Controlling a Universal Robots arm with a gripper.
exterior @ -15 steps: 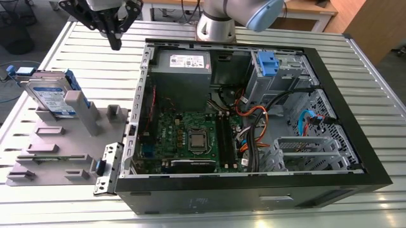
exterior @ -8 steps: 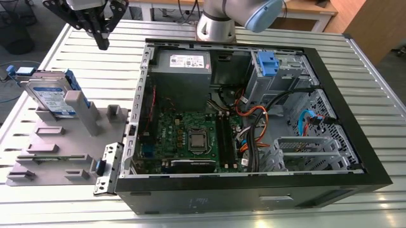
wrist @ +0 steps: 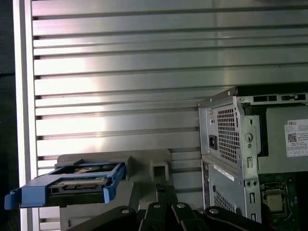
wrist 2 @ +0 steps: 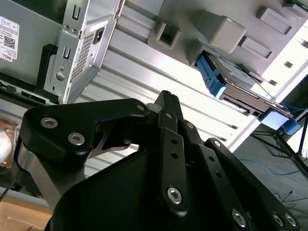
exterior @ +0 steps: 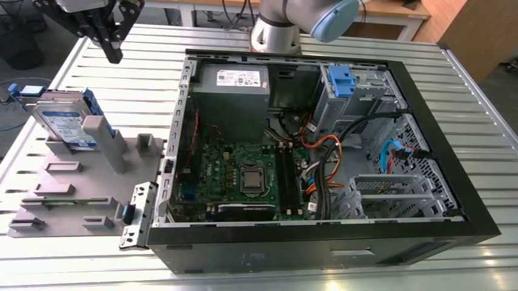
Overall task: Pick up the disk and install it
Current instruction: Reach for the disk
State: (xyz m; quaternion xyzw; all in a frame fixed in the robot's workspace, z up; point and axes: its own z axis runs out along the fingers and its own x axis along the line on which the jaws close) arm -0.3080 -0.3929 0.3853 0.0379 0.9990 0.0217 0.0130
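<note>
Hand (exterior: 114, 56) status: fingers were drawn together with nothing between them. It hung above the slatted metal counter (exterior: 486, 133), toward the counter corner at the upper part of the exterior view's left, well apart from every part. In both wrist views its black links closed to a single tip (wrist 2: 166, 96) (wrist: 161, 188).

Disk (exterior: 65, 124) location: the disk stood on edge, tilted slightly, in a slot of the grey holder (exterior: 73, 194). The holder lay on the counter along the edge at the exterior view's left. The labelled silver face showed in the exterior view, framed by its blue carrier. The first wrist view showed the disk (wrist: 72, 185) edge-on in the holder. The second wrist view showed it (wrist 2: 240, 83) beyond the fingertips, not touched.

Computer case (exterior: 324, 248) location: the open case lay just beside the holder, toward the exterior view's right. Inside were the grey power supply (exterior: 233, 85), a green motherboard (exterior: 242, 176) and a blue bracket (exterior: 341, 79) at the far drive bay.
</note>
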